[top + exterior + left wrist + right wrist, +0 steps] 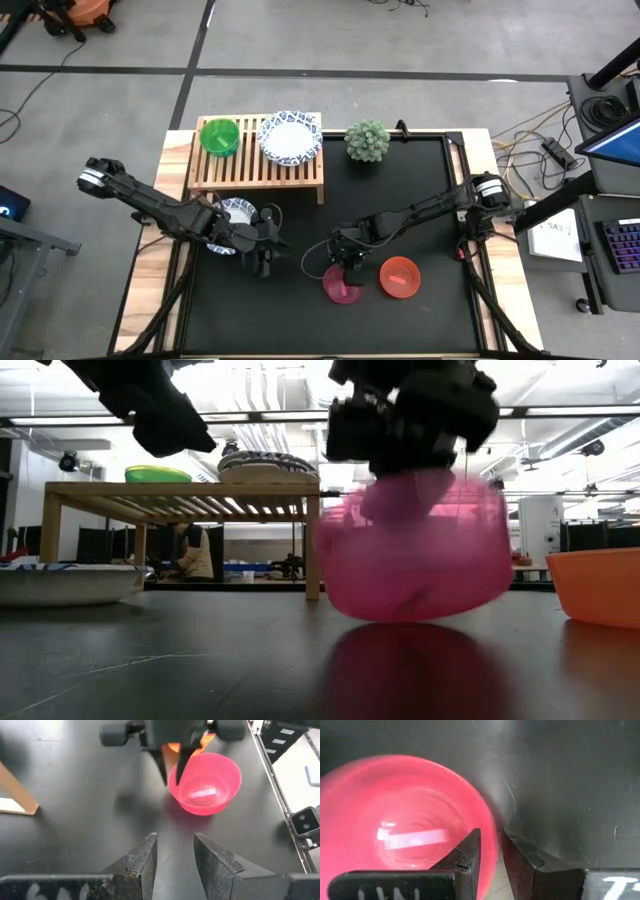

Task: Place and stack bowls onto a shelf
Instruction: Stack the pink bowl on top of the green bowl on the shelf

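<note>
A pink bowl (343, 286) is on the black mat near its near edge, with a red bowl (400, 277) beside it on the right. My right gripper (349, 262) is at the pink bowl's far rim and shut on it. My left gripper (175, 860) is open, above the mat to the pink bowl's left (264, 250), and touches nothing. A white bowl with a blue rim (236, 212) rests on the mat beside the left arm. On the wooden shelf (300, 175) stand a green bowl (220, 137) and another white-and-blue bowl (290, 137). No teal bowl shows. My right gripper pinches the pink bowl's rim (492, 847), one finger (467, 857) inside the bowl and the other (522, 860) outside. The fingers come from above, pointing down. The bowl (415, 550) hangs below them, mouth up; whether its bottom is clear of the mat, I cannot tell.
A small potted plant (368, 140) stands at the mat's far edge, right of the shelf. Bare mat (420, 210) lies between the plant and the bowls. The right arm reaches in from the table's right edge, the left arm from its left edge.
</note>
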Motion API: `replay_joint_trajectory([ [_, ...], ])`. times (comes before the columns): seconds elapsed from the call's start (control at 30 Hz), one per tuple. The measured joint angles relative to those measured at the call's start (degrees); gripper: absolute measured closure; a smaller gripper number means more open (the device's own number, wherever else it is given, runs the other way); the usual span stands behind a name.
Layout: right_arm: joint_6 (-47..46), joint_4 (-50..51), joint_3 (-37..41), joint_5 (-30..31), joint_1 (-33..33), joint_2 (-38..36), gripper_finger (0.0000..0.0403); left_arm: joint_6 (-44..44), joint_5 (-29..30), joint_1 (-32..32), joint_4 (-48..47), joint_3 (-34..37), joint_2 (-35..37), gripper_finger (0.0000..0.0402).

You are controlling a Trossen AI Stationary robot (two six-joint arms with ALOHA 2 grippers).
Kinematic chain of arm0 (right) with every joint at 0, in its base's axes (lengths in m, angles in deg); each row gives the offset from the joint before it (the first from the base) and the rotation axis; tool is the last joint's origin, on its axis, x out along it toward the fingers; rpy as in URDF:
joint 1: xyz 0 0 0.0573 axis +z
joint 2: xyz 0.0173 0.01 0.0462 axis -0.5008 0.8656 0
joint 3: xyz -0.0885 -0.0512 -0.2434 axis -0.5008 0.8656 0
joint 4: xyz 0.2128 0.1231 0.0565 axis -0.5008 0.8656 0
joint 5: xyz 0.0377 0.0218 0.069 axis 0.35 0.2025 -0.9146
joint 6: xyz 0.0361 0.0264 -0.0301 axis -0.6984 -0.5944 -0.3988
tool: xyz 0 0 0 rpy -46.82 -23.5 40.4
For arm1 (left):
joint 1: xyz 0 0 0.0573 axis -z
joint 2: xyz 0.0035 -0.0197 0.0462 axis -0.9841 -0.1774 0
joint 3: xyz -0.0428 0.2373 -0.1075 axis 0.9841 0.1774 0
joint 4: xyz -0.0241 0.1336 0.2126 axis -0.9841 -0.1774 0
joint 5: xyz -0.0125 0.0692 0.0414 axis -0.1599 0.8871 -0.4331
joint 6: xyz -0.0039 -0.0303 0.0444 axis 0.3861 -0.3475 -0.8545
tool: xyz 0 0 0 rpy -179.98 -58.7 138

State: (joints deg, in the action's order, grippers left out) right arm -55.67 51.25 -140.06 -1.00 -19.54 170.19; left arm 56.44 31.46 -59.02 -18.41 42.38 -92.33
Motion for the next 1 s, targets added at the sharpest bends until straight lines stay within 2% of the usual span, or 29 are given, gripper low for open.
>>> replay_joint_trajectory([
  [0.37, 0.07, -1.40, -0.83, 0.52, -0.02, 2.87, 0.0340, 0.39, 0.02, 0.59, 3.42, 0.00, -4.24, 0.0290],
  [0.5, 0.44, -2.01, -0.83, 3.17, -0.38, 2.85, 0.0375, 0.45, 0.08, 0.59, 5.98, 0.00, -5.96, 0.0290],
  [0.6, 1.01, -3.96, -0.83, 8.09, -0.81, 2.81, 0.0391, 0.79, 0.35, 0.52, 8.50, 0.00, -7.44, 0.0289],
  [0.83, 3.43, -12.60, -0.83, 15.21, -3.19, 2.78, 0.0394, 3.03, 10.50, 0.40, 8.19, 0.00, -9.78, 0.0258],
  [1.0, 3.63, -15.05, -0.83, 16.47, -4.28, 2.78, 0.0393, 3.50, 10.67, 0.30, 8.06, 0.00, -11.12, 0.0223],
])
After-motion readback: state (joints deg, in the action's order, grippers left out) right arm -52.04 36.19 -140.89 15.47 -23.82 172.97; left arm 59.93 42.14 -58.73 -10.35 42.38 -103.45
